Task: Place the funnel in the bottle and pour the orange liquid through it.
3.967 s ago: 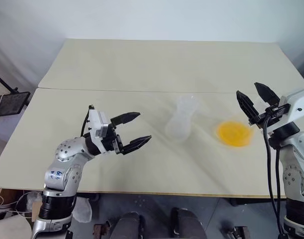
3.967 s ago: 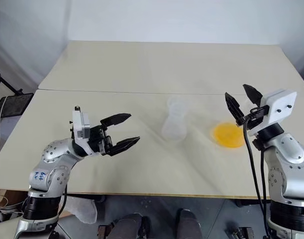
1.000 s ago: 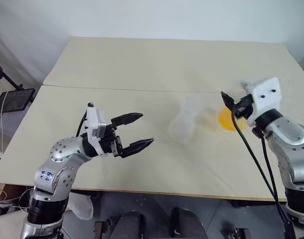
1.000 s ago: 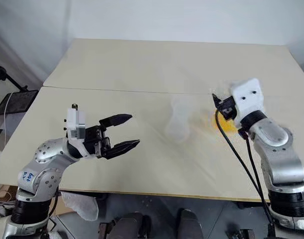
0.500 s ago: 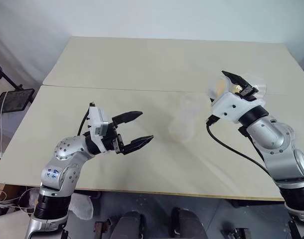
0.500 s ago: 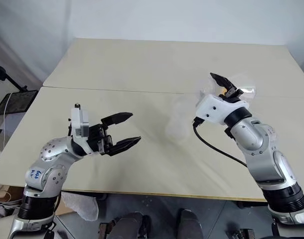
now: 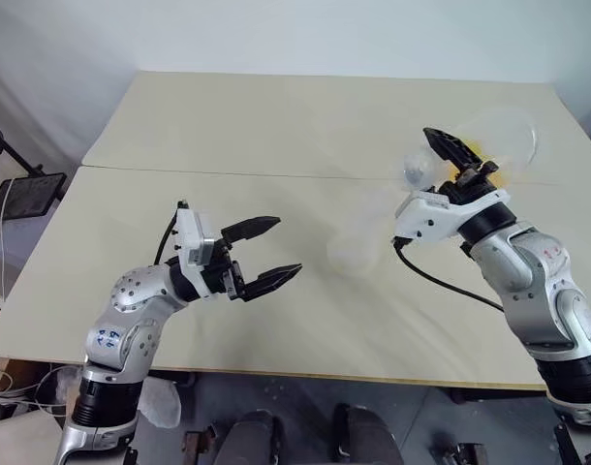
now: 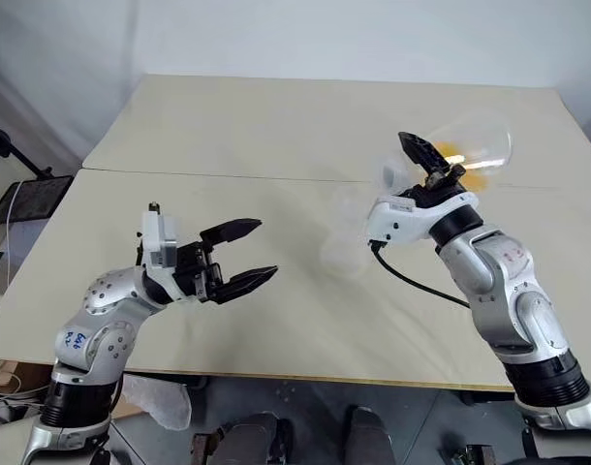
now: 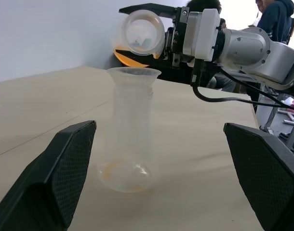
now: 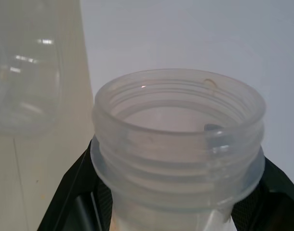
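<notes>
The right gripper point(image 7: 457, 163) was clamped tight on the neck of a clear flask point(image 7: 502, 136). A second before, it had already been above the worktop point(image 7: 276, 126) with the flask held up, close to its present place. Now it held the flask on its side, the threaded mouth turned toward the bottle point(image 7: 358, 237). The orange liquid point(image 7: 473, 153) lay pooled in the flask's round belly. That looked like the start of the pour, with the funnel step seemingly done. No stream showed yet.

The left gripper point(image 7: 282, 248) hung wide open and empty, well short of the bottle, as it had a second earlier.

From the head, the bottle was a pale smear on the worktop and its top could not be read. The left wrist view showed it upright, with a flared collar, probably the funnel point(image 9: 133, 73), seated in its mouth. It also showed a faint orange tint at the base, and the flask's mouth just above and behind the collar. The right wrist view showed the flask's ribbed mouth close up, with the bottle off to one side.
</notes>
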Tool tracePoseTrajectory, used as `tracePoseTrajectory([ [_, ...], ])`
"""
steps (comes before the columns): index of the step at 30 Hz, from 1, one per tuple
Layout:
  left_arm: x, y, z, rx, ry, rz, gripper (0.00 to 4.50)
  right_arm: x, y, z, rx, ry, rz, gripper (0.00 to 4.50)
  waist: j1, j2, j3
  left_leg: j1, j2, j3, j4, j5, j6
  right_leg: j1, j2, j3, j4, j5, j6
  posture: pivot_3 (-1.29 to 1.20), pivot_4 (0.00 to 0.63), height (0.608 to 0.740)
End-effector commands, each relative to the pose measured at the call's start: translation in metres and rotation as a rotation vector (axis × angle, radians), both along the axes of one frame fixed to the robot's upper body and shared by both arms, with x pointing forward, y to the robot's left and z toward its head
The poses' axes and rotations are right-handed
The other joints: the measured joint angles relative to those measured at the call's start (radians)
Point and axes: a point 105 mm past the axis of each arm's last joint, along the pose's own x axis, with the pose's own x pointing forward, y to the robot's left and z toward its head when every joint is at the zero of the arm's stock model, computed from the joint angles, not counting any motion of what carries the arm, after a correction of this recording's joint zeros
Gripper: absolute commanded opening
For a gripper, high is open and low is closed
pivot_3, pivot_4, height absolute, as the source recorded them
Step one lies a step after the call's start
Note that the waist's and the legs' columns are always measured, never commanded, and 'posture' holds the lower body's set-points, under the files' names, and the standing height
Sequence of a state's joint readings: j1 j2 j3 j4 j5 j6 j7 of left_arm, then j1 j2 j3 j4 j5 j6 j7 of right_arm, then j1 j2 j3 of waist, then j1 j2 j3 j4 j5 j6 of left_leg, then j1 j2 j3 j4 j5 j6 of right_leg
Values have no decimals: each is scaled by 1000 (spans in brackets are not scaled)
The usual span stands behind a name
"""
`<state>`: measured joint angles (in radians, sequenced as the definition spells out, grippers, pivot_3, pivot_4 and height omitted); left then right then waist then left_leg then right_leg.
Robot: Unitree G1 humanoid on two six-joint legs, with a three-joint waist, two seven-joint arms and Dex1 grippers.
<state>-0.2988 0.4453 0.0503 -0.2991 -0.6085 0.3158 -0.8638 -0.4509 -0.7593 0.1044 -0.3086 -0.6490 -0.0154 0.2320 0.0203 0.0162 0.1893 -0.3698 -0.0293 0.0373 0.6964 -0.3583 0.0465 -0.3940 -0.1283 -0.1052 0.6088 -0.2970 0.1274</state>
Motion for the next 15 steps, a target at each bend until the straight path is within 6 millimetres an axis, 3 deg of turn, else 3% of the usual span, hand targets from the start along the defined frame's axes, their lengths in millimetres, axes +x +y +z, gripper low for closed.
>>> tracePoseTrajectory([
  [1,-2,-1,5,-7,-37,0,4500,-4,3,18,-38,-103,-6,2515,0,0,0,0,0,0,0,0,0,0,0,0,0,0,0,0,150,740],
  [15,-1,-2,5,-14,-38,2,4500,-2,6,19,-152,-167,-20,2515,-1,0,0,0,0,0,0,0,0,0,0,0,0,0,0,0,150,740],
])
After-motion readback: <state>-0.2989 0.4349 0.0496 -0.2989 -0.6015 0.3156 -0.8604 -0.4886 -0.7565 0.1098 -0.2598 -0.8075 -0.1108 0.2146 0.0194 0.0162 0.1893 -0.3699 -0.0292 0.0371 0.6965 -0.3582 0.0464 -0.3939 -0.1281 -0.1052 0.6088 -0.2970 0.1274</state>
